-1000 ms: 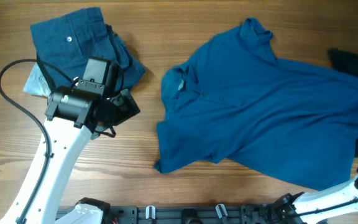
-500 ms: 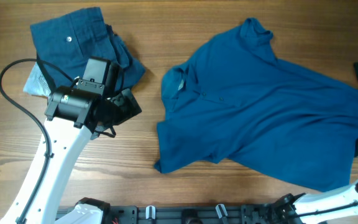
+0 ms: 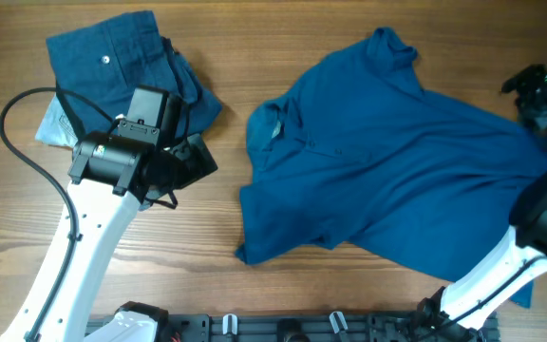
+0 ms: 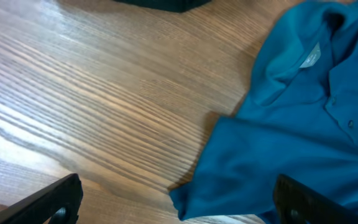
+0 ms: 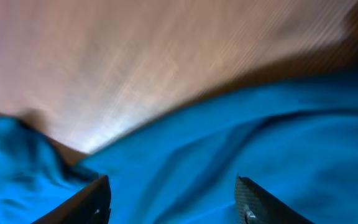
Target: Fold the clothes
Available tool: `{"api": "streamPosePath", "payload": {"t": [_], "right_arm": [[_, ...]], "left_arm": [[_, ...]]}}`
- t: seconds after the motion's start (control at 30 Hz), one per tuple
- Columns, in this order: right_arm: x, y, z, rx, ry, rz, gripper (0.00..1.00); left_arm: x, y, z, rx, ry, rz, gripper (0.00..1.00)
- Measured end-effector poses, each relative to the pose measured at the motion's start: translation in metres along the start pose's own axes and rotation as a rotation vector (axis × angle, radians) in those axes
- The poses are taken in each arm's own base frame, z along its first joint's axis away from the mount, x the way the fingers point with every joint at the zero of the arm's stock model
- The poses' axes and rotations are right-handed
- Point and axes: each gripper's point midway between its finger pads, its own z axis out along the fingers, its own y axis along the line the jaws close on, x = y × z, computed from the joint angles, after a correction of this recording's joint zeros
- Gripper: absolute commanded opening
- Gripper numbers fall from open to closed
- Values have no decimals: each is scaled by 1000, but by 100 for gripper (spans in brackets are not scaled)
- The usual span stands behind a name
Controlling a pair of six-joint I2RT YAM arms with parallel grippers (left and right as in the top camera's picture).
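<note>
Upper left, overhead view: trousers (image 3: 112, 57), dark navy-teal, folded, flat on the worktop (image 3: 207, 247). Small pale button (image 3: 106, 60) faces up. A pale grey scrap (image 3: 51, 125) peeks out at their lower left edge.
Centre to right: shirt (image 3: 397, 171), medium blue, spread loose and creased. Collar and neck label (image 4: 311, 56) are at its left end. One hem corner points toward bottom centre. It lies apart from the trousers, with bare wood between.
Worktop: warm brown wood grain, running left to right in the overhead view, with soft glare in both wrist views.
Room: nothing shows past the worktop. A black rail (image 3: 302, 328) runs along the bottom edge.
Left claw (image 4: 178, 200): jaws wide apart and empty, over bare wood just left of the shirt's hem corner. In the overhead view it sits just below the trousers' lower right edge.
Right claw (image 5: 173, 199): at the upper right edge of the overhead view, over the shirt's right side. The wrist view is blurred. Fingers are spread with blue fabric beneath, nothing pinched. Contact with the cloth cannot be told.
Cable (image 3: 8, 133): black loop beside the left arm.
</note>
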Motion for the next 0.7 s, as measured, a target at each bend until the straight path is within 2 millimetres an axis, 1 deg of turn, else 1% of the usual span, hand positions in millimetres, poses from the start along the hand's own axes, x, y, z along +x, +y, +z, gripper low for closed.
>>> {"api": "streamPosePath", "payload": {"t": [0.03, 0.07, 0.1, 0.17, 0.2, 0.27, 0.37, 0.43, 0.5, 0.6, 0.67, 0.7], "right_arm": [[6, 3, 11, -10, 29, -20, 11], [14, 14, 25, -45, 61, -60, 4], [26, 34, 41, -107, 97, -124, 4], [44, 68, 56, -201, 134, -213, 4], [54, 84, 60, -233, 149, -247, 5], [84, 120, 66, -278, 180, -317, 4], [117, 148, 79, -232, 191, -310, 4], [138, 164, 99, -181, 173, -301, 4], [155, 170, 117, -132, 164, -281, 4], [169, 196, 125, -142, 107, -235, 4], [179, 209, 128, -167, 104, -210, 4], [186, 223, 132, -203, 102, -197, 4]], "left_arm": [[-1, -1, 0, 4, -3, 0, 99], [-2, -2, 0, 8, -8, 1, 98], [-2, -2, 0, 9, -10, 3, 98], [-3, -2, 0, 10, -10, 3, 99], [-3, -2, 0, 10, -10, 3, 98], [-3, -2, 0, 10, -10, 3, 98], [-3, -2, 0, 10, -10, 3, 99], [-3, -2, 0, 10, -10, 3, 99], [-2, -2, 0, 10, -10, 3, 99], [-2, -2, 0, 8, -8, 4, 99], [-1, -2, 0, 7, -6, 4, 99], [-2, -2, 0, 7, -6, 4, 99]]}}
